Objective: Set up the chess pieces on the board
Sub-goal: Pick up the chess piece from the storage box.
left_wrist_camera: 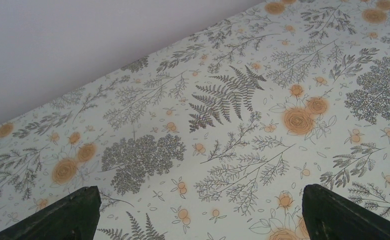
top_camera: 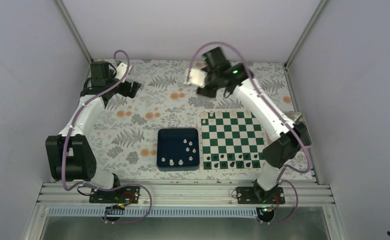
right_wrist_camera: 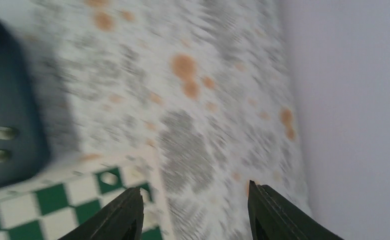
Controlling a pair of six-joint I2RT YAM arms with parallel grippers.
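Note:
The green and white board (top_camera: 231, 135) lies at the right of the table. Small black pieces (top_camera: 231, 161) fill its near rows. A few white pieces (top_camera: 204, 120) stand at its far left corner. Several white pieces (top_camera: 190, 145) lie in a dark blue tray (top_camera: 160, 150) left of the board. My right gripper (top_camera: 203, 90) is open and empty, raised beyond the board's far left corner. The blurred right wrist view shows the open gripper (right_wrist_camera: 195, 200), the board corner (right_wrist_camera: 58, 197) and a white piece (right_wrist_camera: 109, 178). My left gripper (top_camera: 128, 89) is open and empty at the far left; the left wrist view (left_wrist_camera: 200, 210) shows tablecloth and the white wall.
The table is covered by a floral cloth (top_camera: 148, 100). White walls and metal frame posts enclose the back and sides. The blue tray also shows at the left of the right wrist view (right_wrist_camera: 8, 100) with two pieces in it. My right arm (top_camera: 268, 115) hangs over the board's right side.

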